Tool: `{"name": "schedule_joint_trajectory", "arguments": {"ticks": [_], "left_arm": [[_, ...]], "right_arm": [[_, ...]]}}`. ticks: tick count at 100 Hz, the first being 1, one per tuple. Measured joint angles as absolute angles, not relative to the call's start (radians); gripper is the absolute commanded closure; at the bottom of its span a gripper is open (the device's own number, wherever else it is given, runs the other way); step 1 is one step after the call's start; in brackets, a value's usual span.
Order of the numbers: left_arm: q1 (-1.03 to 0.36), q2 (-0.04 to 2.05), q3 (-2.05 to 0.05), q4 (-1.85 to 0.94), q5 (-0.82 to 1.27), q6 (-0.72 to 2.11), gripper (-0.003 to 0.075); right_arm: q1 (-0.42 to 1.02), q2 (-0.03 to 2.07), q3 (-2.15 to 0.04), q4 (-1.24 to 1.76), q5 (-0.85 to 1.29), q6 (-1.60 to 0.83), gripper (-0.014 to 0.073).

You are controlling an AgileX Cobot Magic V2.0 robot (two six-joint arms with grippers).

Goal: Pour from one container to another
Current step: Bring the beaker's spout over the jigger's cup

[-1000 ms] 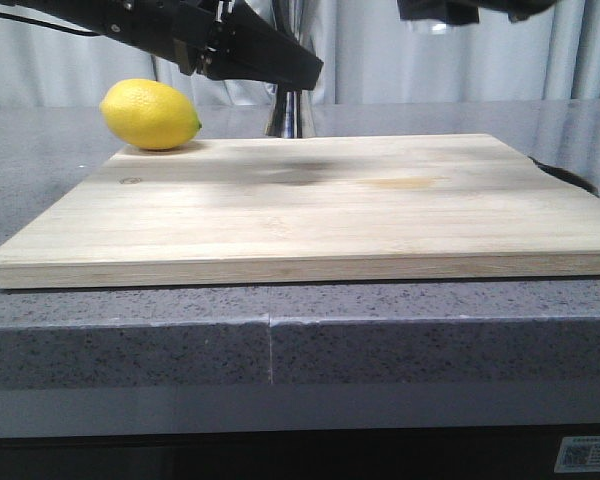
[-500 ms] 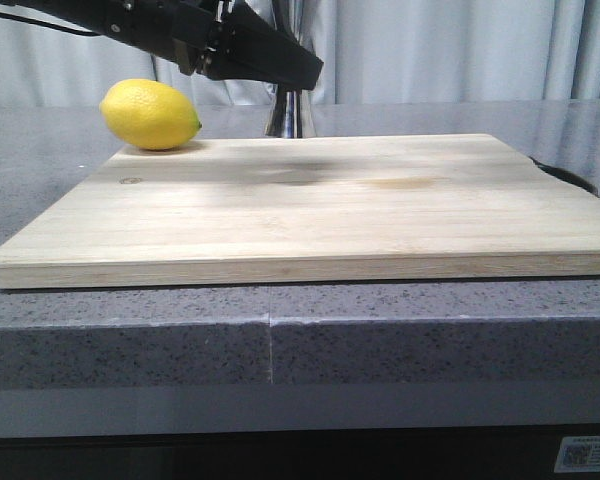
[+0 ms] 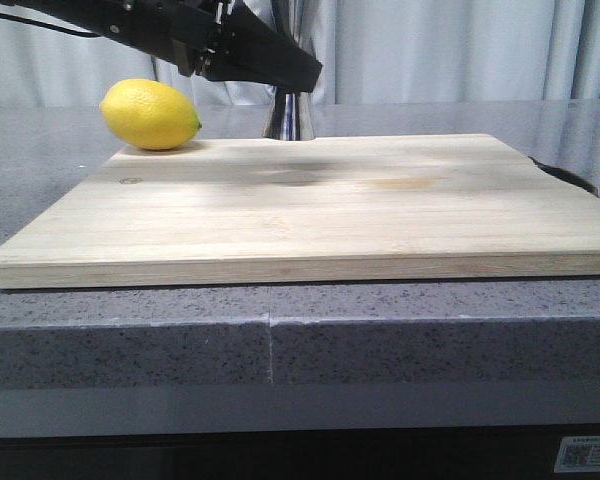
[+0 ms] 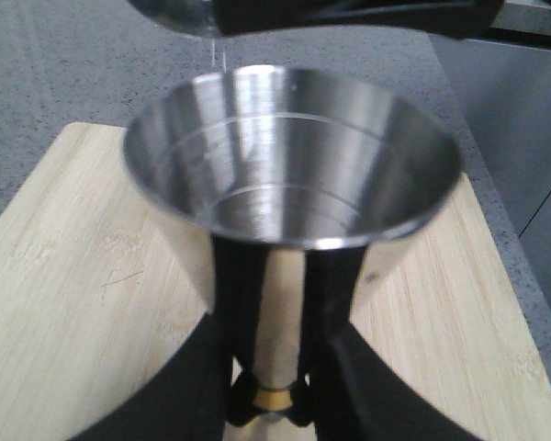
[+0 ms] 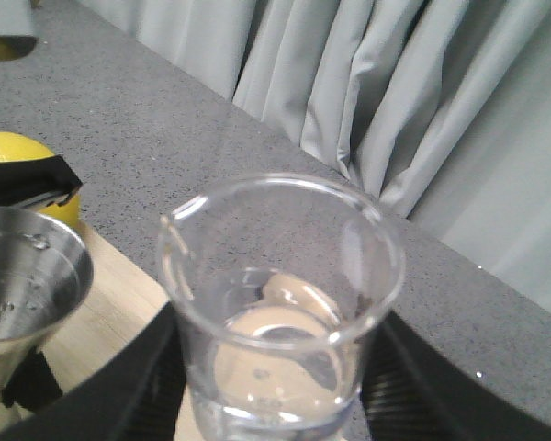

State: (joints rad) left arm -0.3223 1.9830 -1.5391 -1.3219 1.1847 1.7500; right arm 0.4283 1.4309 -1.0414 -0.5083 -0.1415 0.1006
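Lying nearest on the worktop (image 3: 100,330), the wooden board (image 3: 310,215) carries a lemon (image 3: 150,115) at its far left corner. Above the board's far edge the left gripper (image 4: 266,404) has its jaws closed on the jigger (image 4: 289,175) at the waist; polished steel looks slippery, so the narrow waist suits. The right gripper's jaws clasp the beaker (image 5: 280,303) low down, just beside the jigger's rim; being glass, it looks fragile and smooth.

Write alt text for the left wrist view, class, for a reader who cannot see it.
A shiny steel jigger fills the view, its open cup facing the camera, held at its stem by the left gripper above a wooden board. A thin gold band rings its waist. The glass beaker's edge shows beyond the jigger's rim.
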Motion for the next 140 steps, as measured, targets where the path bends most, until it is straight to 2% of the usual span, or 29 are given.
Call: {"name": "schedule_joint_trajectory", "arguments": {"ticks": [140], "left_arm": [[-0.322, 1.983, -1.539, -1.320, 1.185, 1.741, 0.0678]], "right_arm": [[0.473, 1.421, -1.041, -0.714, -0.085, 0.101, 0.0357]]}}
